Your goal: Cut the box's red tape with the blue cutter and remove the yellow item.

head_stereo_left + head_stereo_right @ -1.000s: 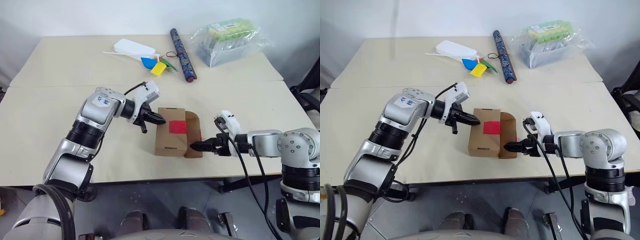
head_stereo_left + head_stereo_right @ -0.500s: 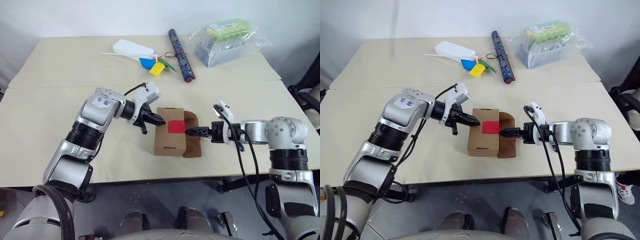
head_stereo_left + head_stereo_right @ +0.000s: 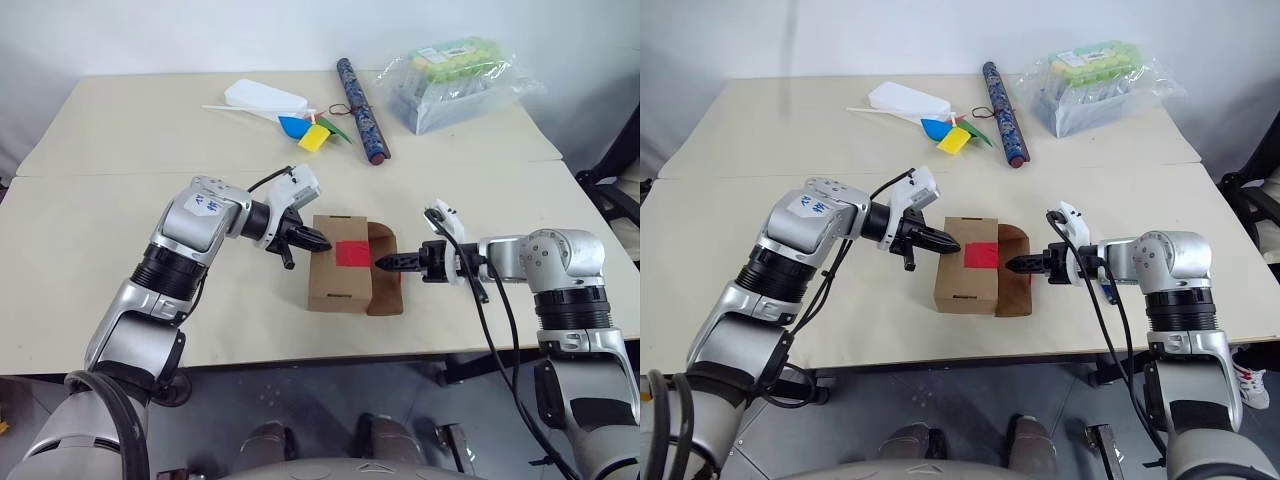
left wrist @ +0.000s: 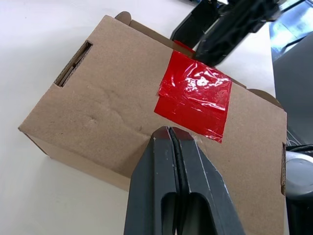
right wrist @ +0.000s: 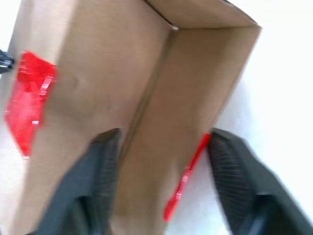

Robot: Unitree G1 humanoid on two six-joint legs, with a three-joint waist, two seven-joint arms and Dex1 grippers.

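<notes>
Straddling the box's (image 3: 340, 275) open flap, right gripper (image 3: 383, 264), left gripper (image 3: 322, 241) opposite

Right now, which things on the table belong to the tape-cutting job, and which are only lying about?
Job: the box; the red tape.

Lying about: dark patterned tube; clear bag of green-topped packs; coloured paper pieces; white flat object.

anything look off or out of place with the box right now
Yes: the box has its right-hand flap hanging open, and the red tape is cut through. The right gripper straddles that flap. No cutter is in either gripper; the left gripper is shut, empty, at the box's left top edge.
</notes>
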